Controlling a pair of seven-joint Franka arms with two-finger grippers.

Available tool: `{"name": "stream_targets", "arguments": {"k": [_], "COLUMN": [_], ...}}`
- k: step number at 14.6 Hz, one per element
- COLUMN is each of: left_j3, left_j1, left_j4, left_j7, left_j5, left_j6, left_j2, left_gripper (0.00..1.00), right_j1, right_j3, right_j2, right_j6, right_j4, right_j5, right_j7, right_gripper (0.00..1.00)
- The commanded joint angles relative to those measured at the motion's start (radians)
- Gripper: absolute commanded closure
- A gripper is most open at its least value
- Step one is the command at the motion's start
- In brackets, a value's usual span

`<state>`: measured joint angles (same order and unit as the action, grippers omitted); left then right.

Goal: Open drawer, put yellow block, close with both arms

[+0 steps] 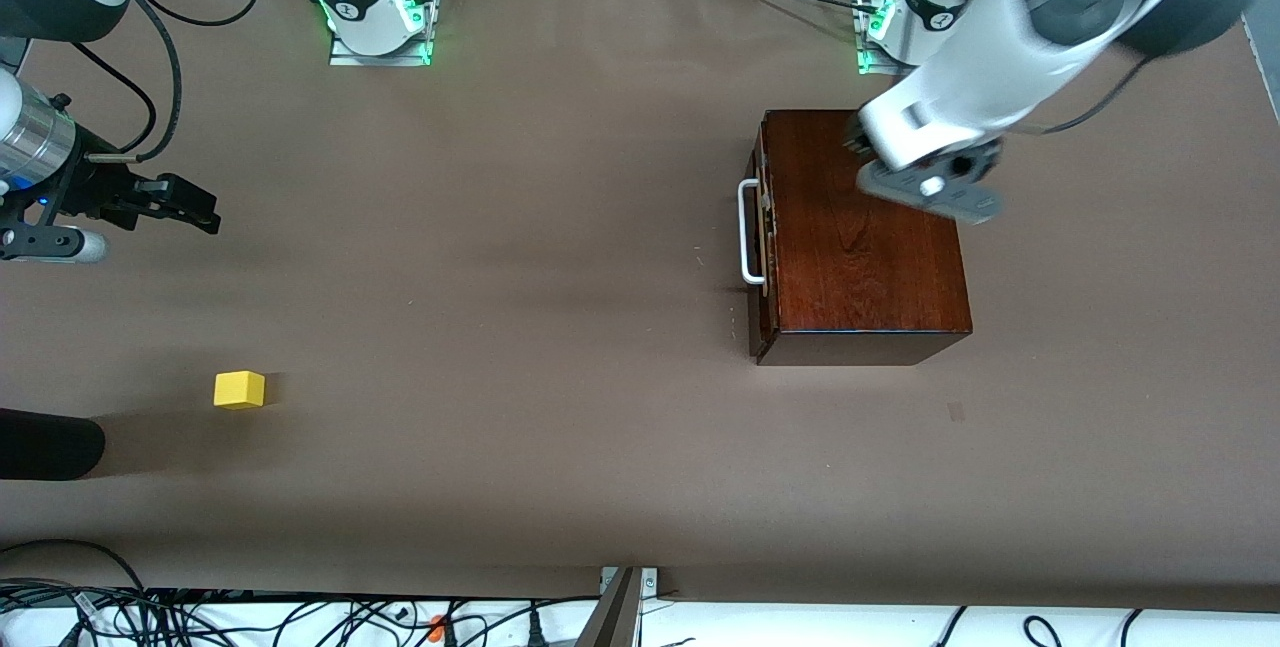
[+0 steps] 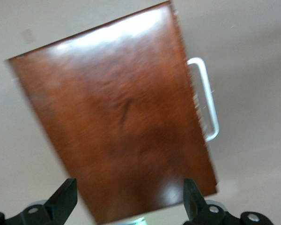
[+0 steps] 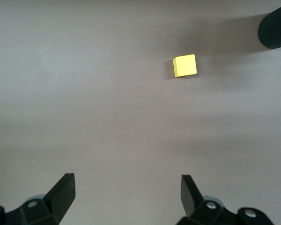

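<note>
No brand, label or legible writing shows anywhere on the table or the box. Down near the front camera at the right arm's end of the table sits the yellow block [image 1: 239, 390], a small bright cube alone on the brown table [image 1: 560, 427], well apart from everything else. The right gripper [image 1: 195, 209] hangs in the air over bare tabletop at that same end, and its wrist view shows both black fingers [image 3: 61, 192] spread wide with the block [image 3: 184, 65] lying out ahead of them, clear of the gap and touching neither finger. A round black object [image 1: 45, 444] pokes in from the edge of the front view just beside the block. Over at the left arm's end stands the mahogany box [image 1: 860, 247], glossy and dark, its drawer [image 1: 762, 227] pushed in with the front nearly flush and the white loop handle [image 1: 748, 232] sticking out toward the middle of the table. The left gripper [image 1: 925, 189] hovers over the top of the box near the corner toward the bases, and from its wrist the fingers [image 2: 63, 199] stand wide apart with the box lid [image 2: 117, 126] filling the space between them and the handle [image 2: 205, 98] off to one edge, fingers touching nothing.
</note>
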<state>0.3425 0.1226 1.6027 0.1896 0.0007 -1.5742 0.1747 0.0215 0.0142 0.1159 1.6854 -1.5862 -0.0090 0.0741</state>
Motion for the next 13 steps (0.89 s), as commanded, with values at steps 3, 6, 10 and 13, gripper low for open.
{"name": "stream_targets", "arguments": {"k": [3,6,10,13], "left_j3": [0.024,0.02,0.021,0.021], "left_j1": [0.139,0.233,0.347,0.387], "left_j4": [-0.032,-0.03,-0.021,-0.017], "left_j7": [0.261,0.362,0.565,0.66], "left_j5": [0.008,0.057,0.273,0.384], "left_j6": [-0.141,-0.217,-0.241,-0.244], "left_j2": [0.13,0.198,0.273,0.319], "left_gripper": [0.0,0.0,0.0,0.0], "right_j1": [0.001,0.001,0.001,0.009], "right_j3": [0.0,0.0,0.0,0.003], "right_j2": [-0.002,-0.002,-0.001,0.005], "right_j6": [-0.007,-0.007,-0.007,-0.007], "right_j4": [0.011,0.011,0.011,0.011], "right_j5": [-0.014,-0.014,-0.014,-0.016], "right_j7": [0.004,0.004,0.004,0.004], "right_gripper": [0.0,0.0,0.0,0.0]}}
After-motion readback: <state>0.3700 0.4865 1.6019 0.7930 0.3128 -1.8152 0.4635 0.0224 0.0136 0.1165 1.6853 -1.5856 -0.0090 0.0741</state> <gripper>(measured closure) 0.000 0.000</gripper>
